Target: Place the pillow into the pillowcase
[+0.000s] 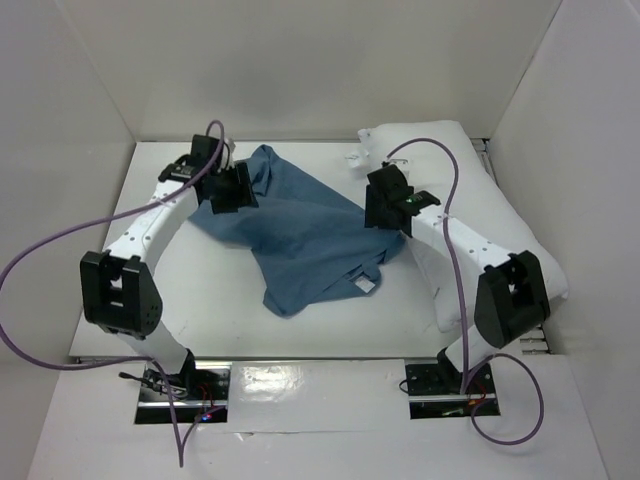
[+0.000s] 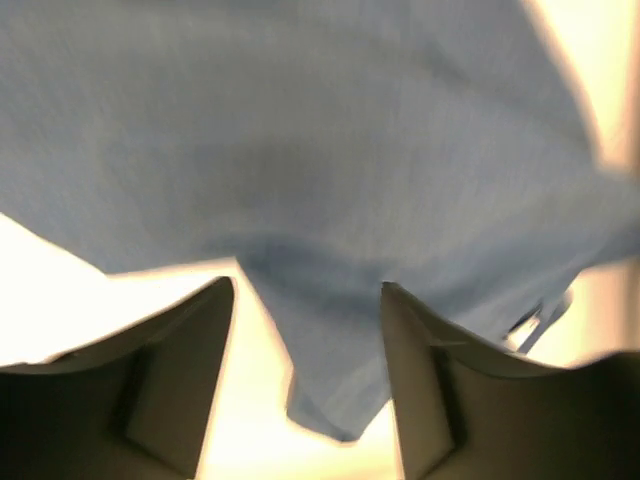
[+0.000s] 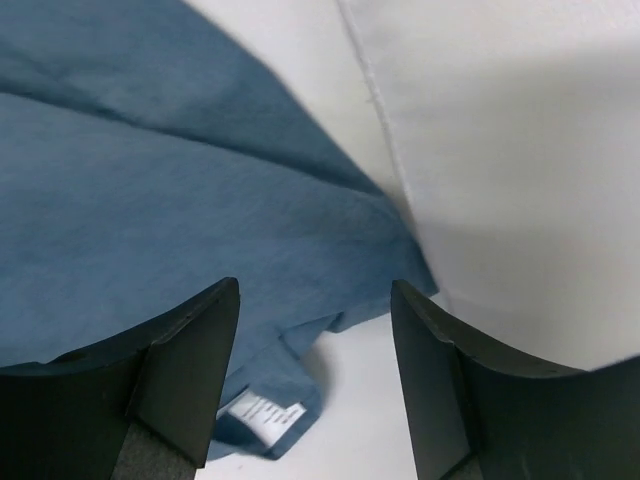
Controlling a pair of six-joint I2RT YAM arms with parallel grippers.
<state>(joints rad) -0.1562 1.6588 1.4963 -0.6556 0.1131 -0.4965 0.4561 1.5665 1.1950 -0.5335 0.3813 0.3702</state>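
At the near edge of the bench, the two arm bases stand side by side, each trailing a purple cable. The left arm reaches up the left side, and the right arm rises from the right and lies over the pillow's near half.

The pillowcase lies crumpled and spread across the middle of the bench. Its near corner points toward the bases, and a small white tag shows at its near right edge. The right pincer hangs over that right edge where blue cloth meets white. Its fingers stand apart and hold nothing. The right wrist view shows the pillowcase to the left, the pillow to the right, and the tag just right of the left finger.

Farther back, the left pincer is at the pillowcase's far left corner. Its fingers are spread too, with blurred blue cloth filling the view beyond them and a fold dipping into the gap. Neither finger appears to press the cloth.

The pillow lies along the right side of the bench, from the near right to the far right corner. It is outside the pillowcase and touches its right edge. White walls close the space behind and at both sides.
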